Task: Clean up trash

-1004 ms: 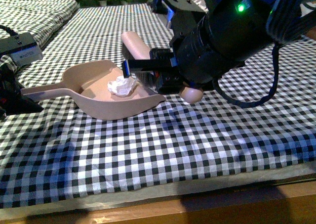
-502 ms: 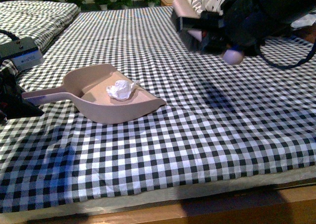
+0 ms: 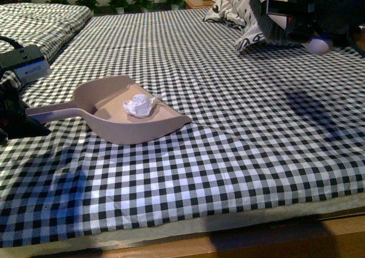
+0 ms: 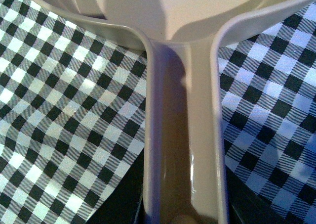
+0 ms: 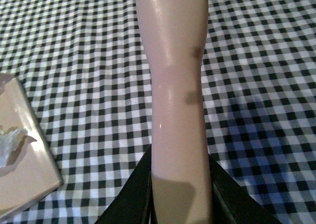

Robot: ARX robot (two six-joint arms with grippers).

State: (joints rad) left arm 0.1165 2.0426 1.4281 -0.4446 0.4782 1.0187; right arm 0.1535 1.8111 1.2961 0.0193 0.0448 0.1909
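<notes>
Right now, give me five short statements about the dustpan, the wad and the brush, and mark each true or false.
1. The wad lies in the dustpan. True.
2. The dustpan is tipped over a bin. False: it sits on the checked cloth.
3. The left gripper holds the dustpan's handle. True.
4. The brush rests against the wad. False: the right gripper holds it far off, raised.
5. A second wad lies on the cloth. False: only one shows.
</notes>
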